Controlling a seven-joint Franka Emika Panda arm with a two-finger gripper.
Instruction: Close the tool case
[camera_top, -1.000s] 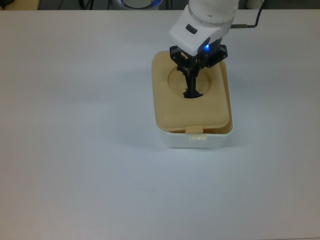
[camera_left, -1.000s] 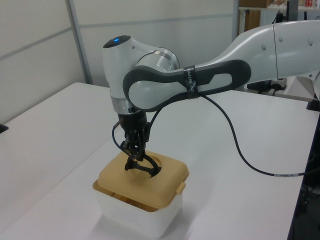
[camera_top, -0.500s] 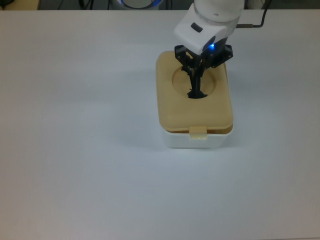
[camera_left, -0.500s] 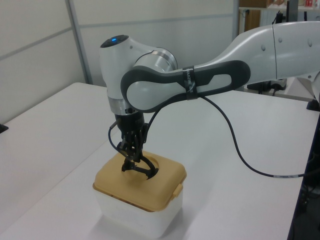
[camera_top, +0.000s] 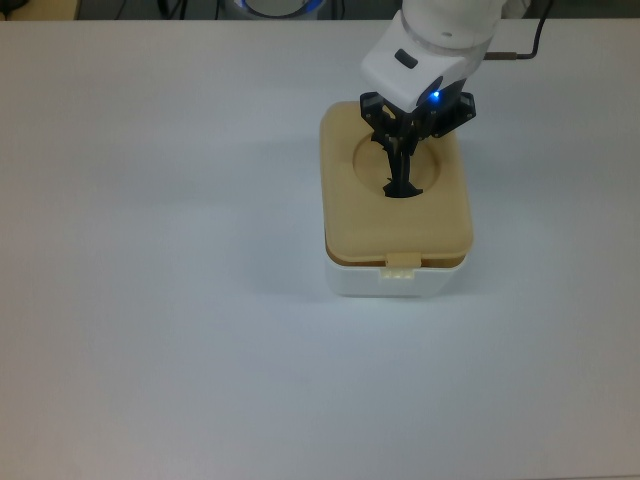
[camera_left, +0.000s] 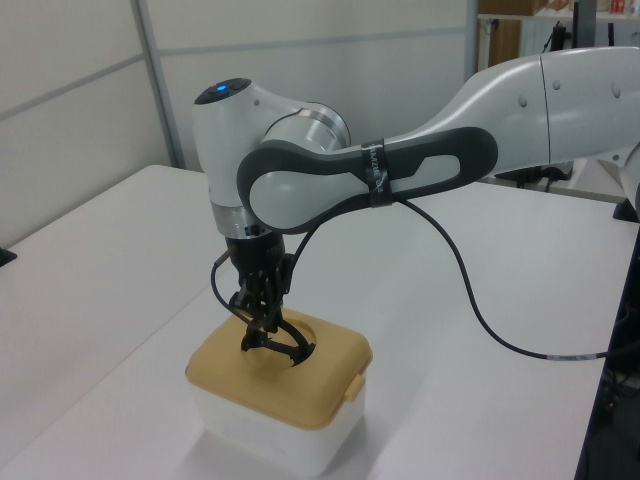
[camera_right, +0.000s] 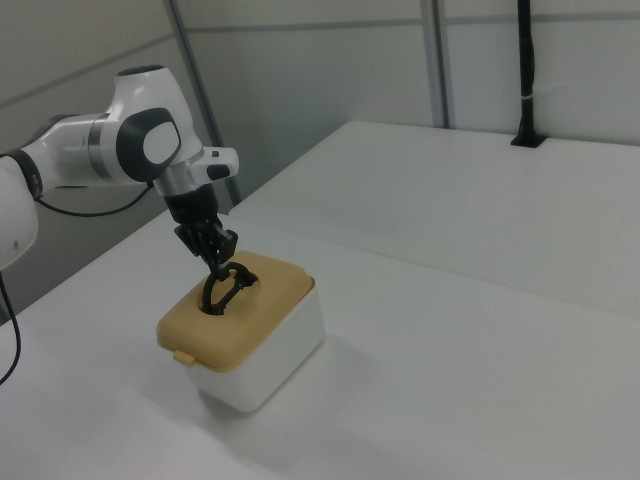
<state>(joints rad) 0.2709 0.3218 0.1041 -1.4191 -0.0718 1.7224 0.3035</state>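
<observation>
The tool case is a white box (camera_top: 395, 283) (camera_left: 270, 432) (camera_right: 280, 362) with a tan lid (camera_top: 360, 222) (camera_left: 235, 375) (camera_right: 255, 318) lying flat on top, edges lined up with the box. A small latch tab (camera_top: 401, 268) (camera_left: 353, 386) (camera_right: 185, 357) hangs over the front wall. My gripper (camera_top: 404, 152) (camera_left: 262, 316) (camera_right: 217, 266) points straight down over the lid's round recess, shut on the black handle (camera_top: 400, 188) (camera_left: 287, 346) (camera_right: 230, 287), which stands up out of the recess.
The case sits on a wide white table (camera_top: 150, 300) (camera_right: 480, 330). A black cable (camera_left: 470, 300) loops from the arm down to the table. Grey wall panels (camera_left: 90, 90) stand behind the table.
The gripper moved toward the top view's right with the handle, dragging the lid along. The lid dropped from tilted and offset to flat and square on the box.
</observation>
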